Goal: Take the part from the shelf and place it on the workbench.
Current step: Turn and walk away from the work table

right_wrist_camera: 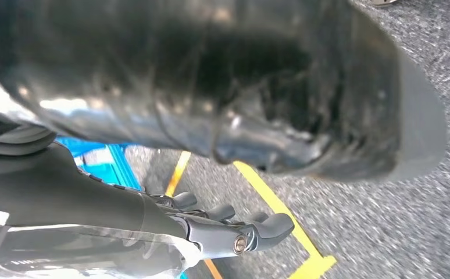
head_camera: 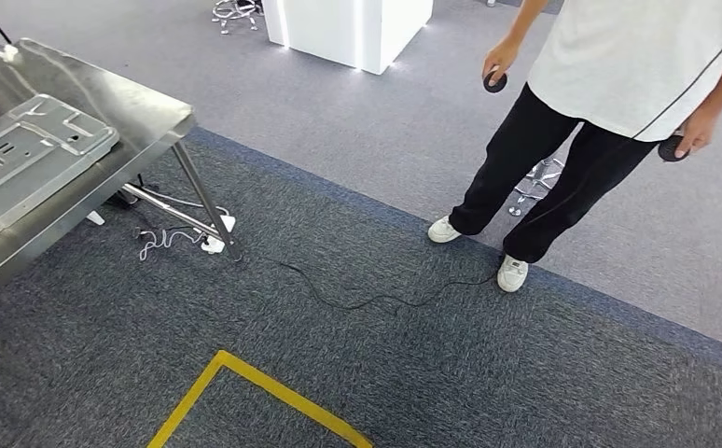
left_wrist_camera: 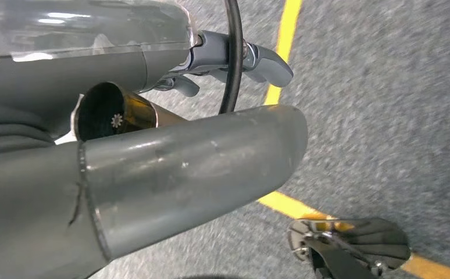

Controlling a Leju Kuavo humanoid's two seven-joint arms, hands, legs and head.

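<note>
**Part lies on counter, both arms hang**

Head view: I see the part (head_camera: 31,154) flat near the counter (head_camera: 143,107) corner, seemingly delivered. A person (head_camera: 618,84) stands well apart.

Left wrist: left robot hand (left_wrist_camera: 234,61) released, fingers loosely curled over floor.

Right wrist: right robot hand (right_wrist_camera: 234,226) likewise grasps nothing.

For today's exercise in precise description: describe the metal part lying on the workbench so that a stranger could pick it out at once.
Find the steel workbench at the left of the head view, on the grey carpet. On its top lies the part, a flat, pale grey stamped sheet-metal panel. Its raised ribs and small cut-outs set it apart from the smooth, shiny benchtop around it.
</note>
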